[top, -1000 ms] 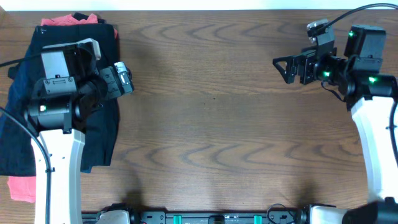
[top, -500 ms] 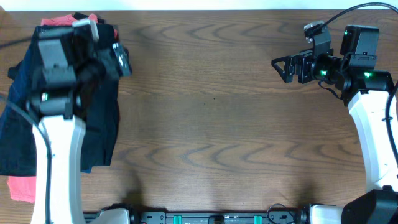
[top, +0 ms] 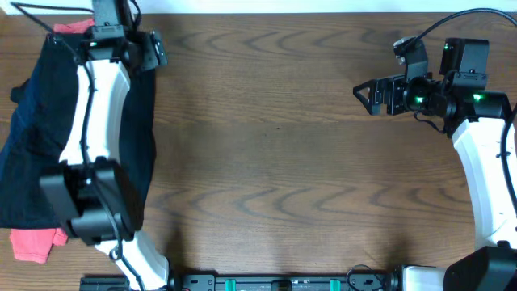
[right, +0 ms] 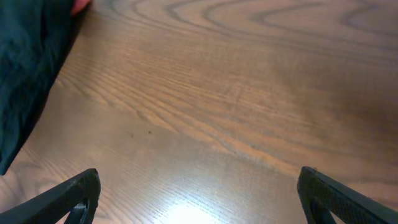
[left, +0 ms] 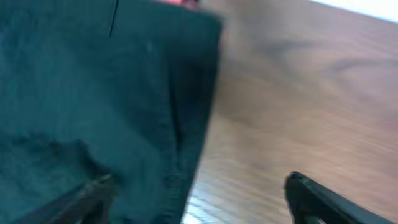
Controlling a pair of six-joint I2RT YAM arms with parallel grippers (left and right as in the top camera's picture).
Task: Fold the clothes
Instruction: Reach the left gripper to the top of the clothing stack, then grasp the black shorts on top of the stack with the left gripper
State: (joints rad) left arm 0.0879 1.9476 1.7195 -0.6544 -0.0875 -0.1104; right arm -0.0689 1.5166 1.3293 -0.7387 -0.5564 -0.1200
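A pile of dark clothes (top: pixel 32 137) lies at the table's left side, navy and black fabric with coral-red pieces showing at its far end (top: pixel 71 27) and near end (top: pixel 32 242). My left gripper (top: pixel 121 40) is stretched out to the pile's far right corner. In the left wrist view the dark fabric edge (left: pixel 124 106) fills the left half and the gripper (left: pixel 199 199) is open above it, holding nothing. My right gripper (top: pixel 370 90) is open and empty over bare wood at the far right. Its wrist view shows open fingers (right: pixel 199 193) and the dark fabric (right: pixel 25 68) at the left edge.
The wooden table (top: pixel 275 162) spans the view, with its far edge close behind the left gripper. The left arm (top: pixel 97 121) lies across the pile.
My left arm has swung away from me over the pile, carrying the gripper to the far edge of the table. My right gripper has barely moved.
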